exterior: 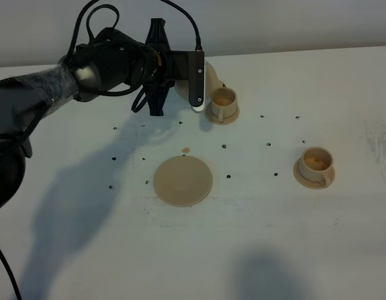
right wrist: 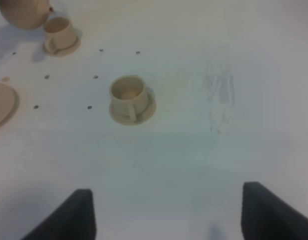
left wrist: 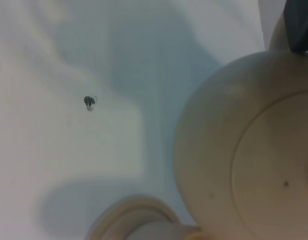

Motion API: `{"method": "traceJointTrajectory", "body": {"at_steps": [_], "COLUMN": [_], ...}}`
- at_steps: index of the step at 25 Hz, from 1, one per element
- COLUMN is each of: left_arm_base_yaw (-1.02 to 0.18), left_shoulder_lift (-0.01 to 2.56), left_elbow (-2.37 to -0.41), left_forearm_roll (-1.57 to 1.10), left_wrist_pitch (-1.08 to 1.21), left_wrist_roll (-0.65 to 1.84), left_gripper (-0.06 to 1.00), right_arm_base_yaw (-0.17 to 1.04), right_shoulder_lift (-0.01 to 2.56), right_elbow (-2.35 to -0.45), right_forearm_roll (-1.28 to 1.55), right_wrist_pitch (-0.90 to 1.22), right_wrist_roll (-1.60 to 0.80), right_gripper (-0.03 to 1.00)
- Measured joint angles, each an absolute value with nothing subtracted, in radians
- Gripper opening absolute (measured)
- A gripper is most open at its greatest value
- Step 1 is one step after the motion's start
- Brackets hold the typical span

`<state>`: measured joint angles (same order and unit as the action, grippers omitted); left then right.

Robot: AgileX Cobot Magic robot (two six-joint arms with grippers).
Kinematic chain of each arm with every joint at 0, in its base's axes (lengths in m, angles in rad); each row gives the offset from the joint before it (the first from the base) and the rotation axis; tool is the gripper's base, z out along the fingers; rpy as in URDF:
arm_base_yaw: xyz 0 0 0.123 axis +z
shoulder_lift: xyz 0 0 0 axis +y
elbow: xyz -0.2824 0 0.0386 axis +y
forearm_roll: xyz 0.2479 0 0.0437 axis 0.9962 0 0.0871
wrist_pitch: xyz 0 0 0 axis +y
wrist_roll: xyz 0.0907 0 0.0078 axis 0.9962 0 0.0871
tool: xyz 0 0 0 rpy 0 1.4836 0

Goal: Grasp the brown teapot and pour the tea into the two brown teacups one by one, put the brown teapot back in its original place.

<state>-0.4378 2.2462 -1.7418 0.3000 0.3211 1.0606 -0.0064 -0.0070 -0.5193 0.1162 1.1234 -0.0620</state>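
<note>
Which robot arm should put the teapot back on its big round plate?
Left, I'd say. The left gripper holds the teapot, tipped at the far cup, with the big round plate nearby. The right gripper hangs open and empty over the table.

Table (exterior: 274,250): white, matte. Small black dots (exterior: 224,146) scattered over mid area, well apart. One tan speck (exterior: 186,150) near ctr. Faint scuffs (exterior: 375,140) twd right edge. Pale wall (exterior: 274,25) behind. Soft shadows (exterior: 86,200) left & front.
</note>
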Motion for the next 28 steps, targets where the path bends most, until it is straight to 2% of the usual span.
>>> {"method": "traceJointTrajectory", "body": {"at_steps": [28], "left_arm_base_yaw": [-0.439], "left_shoulder_lift": [2.246], "left_elbow": [-1.742], "left_forearm_roll": [0.382], "left_wrist_pitch": [0.315], "left_wrist_roll": [1.145], "left_gripper": [0.09], "right_arm_base_yaw": [-0.006], "right_shoulder_lift": [-0.007], "right_elbow": [-0.519], "right_forearm_roll": [0.116], "right_wrist_pitch": [1.123], "right_wrist_roll": [-0.062], "right_gripper": [0.59]}}
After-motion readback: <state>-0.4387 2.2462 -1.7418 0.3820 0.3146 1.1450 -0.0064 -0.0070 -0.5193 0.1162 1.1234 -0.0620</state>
